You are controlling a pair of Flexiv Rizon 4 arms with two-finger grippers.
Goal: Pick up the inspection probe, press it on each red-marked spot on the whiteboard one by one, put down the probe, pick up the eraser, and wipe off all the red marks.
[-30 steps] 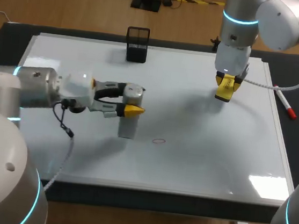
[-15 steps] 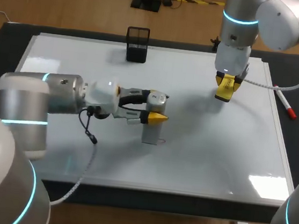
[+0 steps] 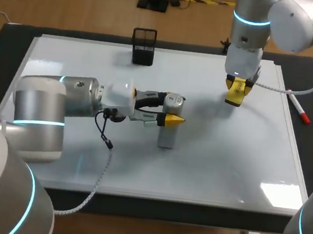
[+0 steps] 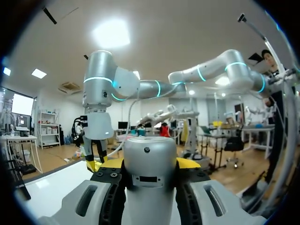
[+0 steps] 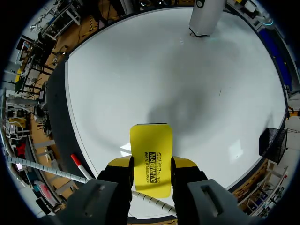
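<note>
Left gripper point(image 3: 174, 109) holds probe point(image 3: 167, 134) upright just above whiteboard point(image 3: 231, 159).

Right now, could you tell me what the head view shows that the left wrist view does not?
Only the head view shows the black mesh pen holder, the red marker beside the whiteboard's edge, and the inspection probe's lower end just above the board. Only the left wrist view shows the small hole and dark slot on the probe's side. Both show the left gripper shut on the probe and the right gripper holding the yellow eraser above the whiteboard.
</note>
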